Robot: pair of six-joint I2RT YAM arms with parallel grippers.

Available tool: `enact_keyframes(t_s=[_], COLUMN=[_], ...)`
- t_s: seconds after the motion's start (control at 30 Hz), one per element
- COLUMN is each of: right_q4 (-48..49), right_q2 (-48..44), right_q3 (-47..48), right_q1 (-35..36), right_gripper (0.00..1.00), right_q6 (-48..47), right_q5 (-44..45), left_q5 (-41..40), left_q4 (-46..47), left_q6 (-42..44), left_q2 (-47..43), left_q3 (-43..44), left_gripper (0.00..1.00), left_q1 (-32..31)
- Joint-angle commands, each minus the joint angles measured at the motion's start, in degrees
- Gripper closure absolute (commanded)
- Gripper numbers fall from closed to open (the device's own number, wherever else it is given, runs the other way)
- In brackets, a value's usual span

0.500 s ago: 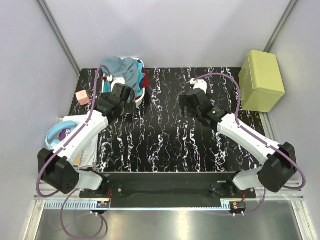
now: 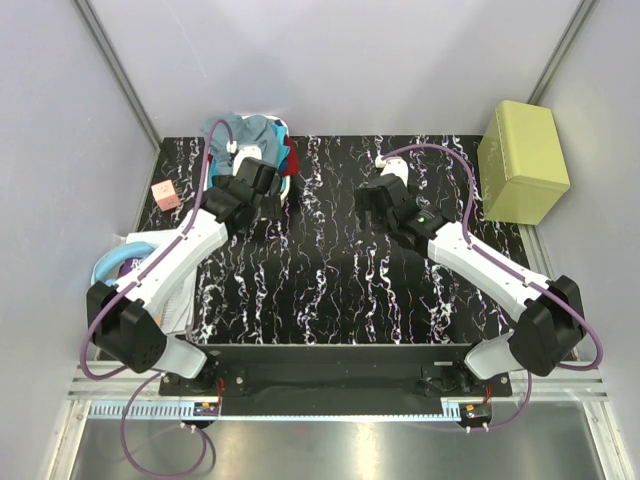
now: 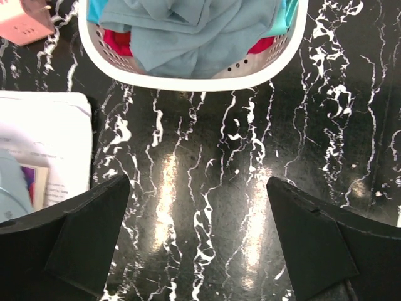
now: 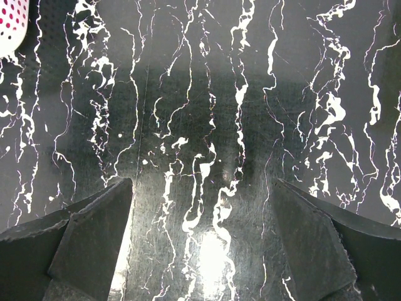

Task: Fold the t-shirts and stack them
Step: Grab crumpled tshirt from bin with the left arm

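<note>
At the far left of the black marbled table (image 2: pixel 330 290), the white basket (image 3: pixel 194 84) holds 3 crumpled t-shirts: grey-blue tee (image 3: pixel 188 31) on top, red tee (image 3: pixel 116 41) and turquoise tee (image 3: pixel 285 15) beneath. Just beside the basket, the left gripper (image 3: pixel 197 188) gapes empty; well right of the basket, so does the right gripper (image 4: pixel 200 185).

No legible text, printed paper (image 3: pixel 50 125) beside the mat — lettering too blurred
</note>
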Motion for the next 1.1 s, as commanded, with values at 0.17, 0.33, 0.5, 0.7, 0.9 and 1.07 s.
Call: enact_keyframes(t_s=[0.17, 0.33, 0.5, 0.7, 0.9, 1.07], right_q4=[1.0, 0.0, -0.8, -0.8, -0.8, -0.8], right_q2=[-0.8, -2.2, -4.5, -6.5, -7.5, -7.8], right_q3=[2.6, 2.3, 2.0, 0.9, 0.6, 0.4], right_q1=[0.6, 0.7, 0.8, 0.8, 0.8, 0.8], right_gripper=[0.0, 0.0, 0.0, 0.0, 0.0, 0.0], right_q6=[0.3, 1.4, 1.6, 2.3, 2.0, 1.5], right_q5=[-0.4, -2.0, -1.5, -2.5, -2.3, -1.9], left_q5=[-6.8, -0.3, 2.1, 3.0, 5.6, 6.4], left_q4=[3.7, 3.8, 3.9, 2.8, 1.7, 1.1], left_q6=[8.9, 8.0, 8.3, 10.1, 10.9, 10.5], left_q2=[2.0, 6.4, 12.6, 21.5, 29.3, 32.8], left_q3=[4.7, 9.7, 17.2, 29.1, 37.1, 39.5], left_gripper=[0.01, 0.01, 0.01, 0.02, 0.05, 0.15], left_q1=[0.3, 5.9, 10.5, 11.4, 11.4, 11.9])
